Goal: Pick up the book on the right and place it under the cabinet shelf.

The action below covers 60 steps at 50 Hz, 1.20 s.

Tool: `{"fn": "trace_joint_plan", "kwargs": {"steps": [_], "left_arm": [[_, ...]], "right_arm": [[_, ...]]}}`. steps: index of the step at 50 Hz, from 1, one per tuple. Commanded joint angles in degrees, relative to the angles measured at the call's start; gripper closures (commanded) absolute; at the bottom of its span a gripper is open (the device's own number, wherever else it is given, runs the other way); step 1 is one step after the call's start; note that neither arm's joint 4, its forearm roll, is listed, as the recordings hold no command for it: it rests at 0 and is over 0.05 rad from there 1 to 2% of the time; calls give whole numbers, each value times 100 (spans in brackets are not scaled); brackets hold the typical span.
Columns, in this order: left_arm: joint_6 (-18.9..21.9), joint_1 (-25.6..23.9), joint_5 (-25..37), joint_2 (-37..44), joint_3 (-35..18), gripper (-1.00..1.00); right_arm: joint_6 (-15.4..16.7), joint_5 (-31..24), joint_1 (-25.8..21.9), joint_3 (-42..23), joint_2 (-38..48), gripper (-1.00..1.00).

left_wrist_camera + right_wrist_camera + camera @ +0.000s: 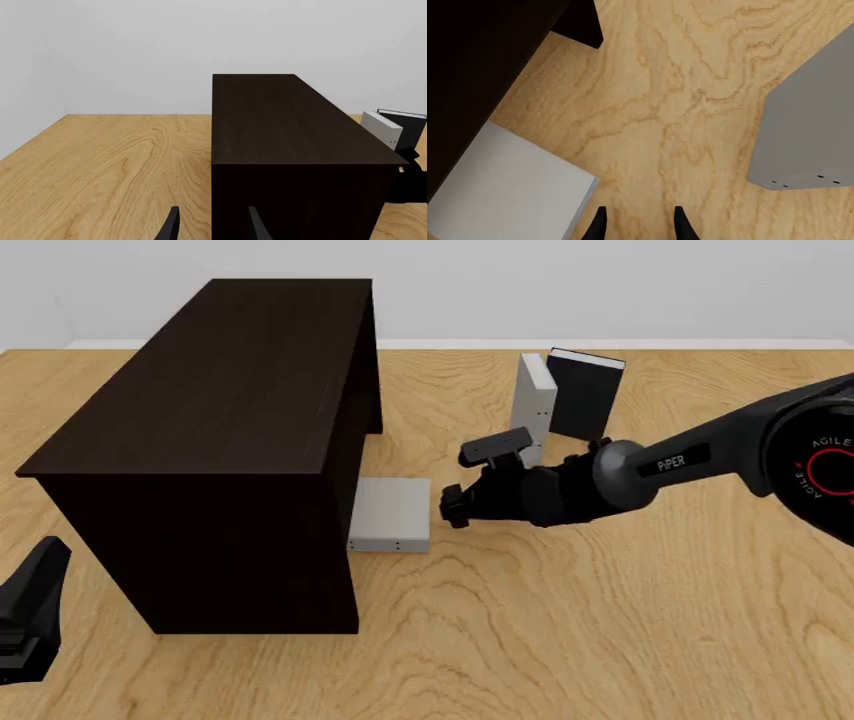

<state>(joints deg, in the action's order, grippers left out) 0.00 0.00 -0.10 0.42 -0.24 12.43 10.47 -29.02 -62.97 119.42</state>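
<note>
The book (391,516) is seen lying flat on the wooden table (601,620), its left part tucked beneath the long top of the cabinet shelf (220,410) and its right part left showing beside the near right corner; tiny dark dots are visible along its near edge. In the right wrist view the same grey cover (507,185) is partly shadowed by the dark cabinet. The right gripper (451,506) is held just to the right of the book, apart from it, its fingers (599,225) spread with only bare table between them. Farther back, a second grey book (534,405) is stood upright, with a black book (585,395) right beside it. The left gripper (212,227) is kept low at the near left, fingers parted and nothing held, pointed at the cabinet's end.
</note>
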Motion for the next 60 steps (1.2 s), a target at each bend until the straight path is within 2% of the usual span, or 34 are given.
{"fn": "trace_joint_plan", "kwargs": {"steps": [1, 22, 60], "left_arm": [[0, 0, 0, 0, 0, -100], [0, 0, 0, 0, 0, -100], [0, 0, 0, 0, 0, -100]], "right_arm": [[-1894, -41, -482, -336, 276, -100], [-1916, -161, -753, -550, 161, -100], [-2067, -330, -1366, -1255, 491, -100]]}}
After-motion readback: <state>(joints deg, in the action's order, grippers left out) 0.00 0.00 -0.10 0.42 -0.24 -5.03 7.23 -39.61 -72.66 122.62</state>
